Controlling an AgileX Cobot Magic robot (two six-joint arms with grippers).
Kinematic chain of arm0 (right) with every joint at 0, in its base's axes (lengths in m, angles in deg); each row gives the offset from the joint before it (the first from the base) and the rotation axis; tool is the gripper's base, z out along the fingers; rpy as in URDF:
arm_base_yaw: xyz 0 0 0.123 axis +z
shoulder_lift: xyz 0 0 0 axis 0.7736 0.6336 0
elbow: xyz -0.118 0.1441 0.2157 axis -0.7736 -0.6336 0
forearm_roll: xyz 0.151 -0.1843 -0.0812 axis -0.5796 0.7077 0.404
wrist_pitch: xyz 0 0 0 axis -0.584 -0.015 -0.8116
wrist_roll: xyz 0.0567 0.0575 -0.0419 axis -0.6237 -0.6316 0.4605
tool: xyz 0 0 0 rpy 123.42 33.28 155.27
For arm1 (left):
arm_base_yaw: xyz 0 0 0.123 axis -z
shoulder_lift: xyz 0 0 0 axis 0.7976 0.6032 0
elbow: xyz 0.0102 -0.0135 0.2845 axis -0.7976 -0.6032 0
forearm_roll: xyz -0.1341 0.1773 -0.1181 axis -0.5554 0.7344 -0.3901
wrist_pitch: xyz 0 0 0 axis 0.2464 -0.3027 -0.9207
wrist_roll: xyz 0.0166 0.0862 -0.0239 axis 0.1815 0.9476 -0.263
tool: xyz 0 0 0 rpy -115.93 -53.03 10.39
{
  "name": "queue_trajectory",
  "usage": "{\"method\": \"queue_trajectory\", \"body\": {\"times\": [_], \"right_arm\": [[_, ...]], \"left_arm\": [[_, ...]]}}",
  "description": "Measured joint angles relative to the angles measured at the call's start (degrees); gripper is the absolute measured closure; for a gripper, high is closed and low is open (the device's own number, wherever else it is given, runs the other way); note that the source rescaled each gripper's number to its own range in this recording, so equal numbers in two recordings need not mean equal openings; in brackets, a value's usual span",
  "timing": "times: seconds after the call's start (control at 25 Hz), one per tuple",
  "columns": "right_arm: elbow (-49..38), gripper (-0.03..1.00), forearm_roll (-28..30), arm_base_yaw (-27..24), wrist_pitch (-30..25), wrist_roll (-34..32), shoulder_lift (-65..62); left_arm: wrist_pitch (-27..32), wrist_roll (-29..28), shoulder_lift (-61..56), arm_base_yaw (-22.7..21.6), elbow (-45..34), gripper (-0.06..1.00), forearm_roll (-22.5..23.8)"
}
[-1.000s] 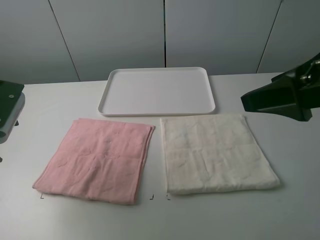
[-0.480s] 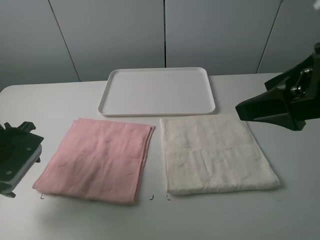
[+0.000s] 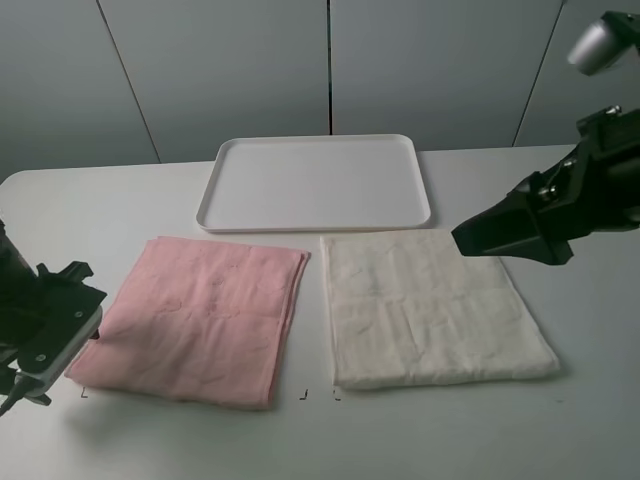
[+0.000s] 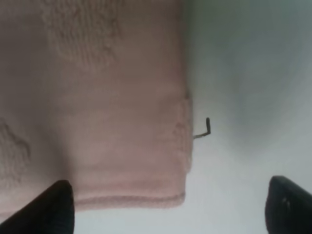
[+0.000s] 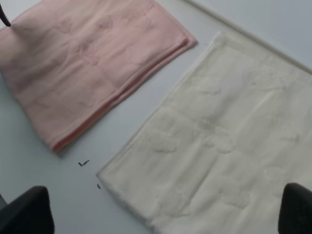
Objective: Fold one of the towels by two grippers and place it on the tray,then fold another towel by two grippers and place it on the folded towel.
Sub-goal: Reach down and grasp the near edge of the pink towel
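A: Left fingers [image 4: 56,207], what r they doing?
B: Spread wide, holding nothing. One tip is over the soft pink terry towel [image 3: 200,315], the other over the bare white table [image 3: 120,200]. So the towel's near left corner sits between them. I think that's so they can pinch that corner.
A: & the right fingers [image 5: 29,212]?
B: Wide too, empty. They hang up high by the far right corner of the soft cream-white terry towel [image 3: 430,310], not touching it. Prob. they're meant for the cream one, bc they're coming down toward it.
A: Why r both towels flat, side by side?
B: Easy to grab the edges. Pink on the left, cream on the right, small gap between. There r small black corner marks [image 4: 205,127] on the table, maybe to show where the towels go.
A: & the flat white plastic tray w/ round corners [image 3: 315,185]?
B: Just behind the towels, nothing on it. No fold done yet, so it looks like step 1.
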Motion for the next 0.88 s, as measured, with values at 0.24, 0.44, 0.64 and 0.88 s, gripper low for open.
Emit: {"method": "queue_trajectory", "body": {"times": [0.24,0.44,0.64,0.88], "right_arm": [[0.0,-0.03,-1.39,0.0,0.56,1.66,0.6],[0.0,-0.03,-1.49,0.0,0.56,3.05,0.6],[0.0,-0.03,-1.59,2.65,0.68,4.99,1.7],[0.94,-0.03,-0.65,12.47,3.51,6.49,9.05]], "left_arm": [[-2.64,1.11,3.82,0.0,0.0,-0.05,-0.11],[-2.75,1.46,4.63,0.0,0.1,-0.05,-0.22],[-2.28,1.54,5.4,0.0,0.56,-0.05,-0.22],[-2.05,1.66,5.44,0.0,0.67,-0.05,-0.22]]}}
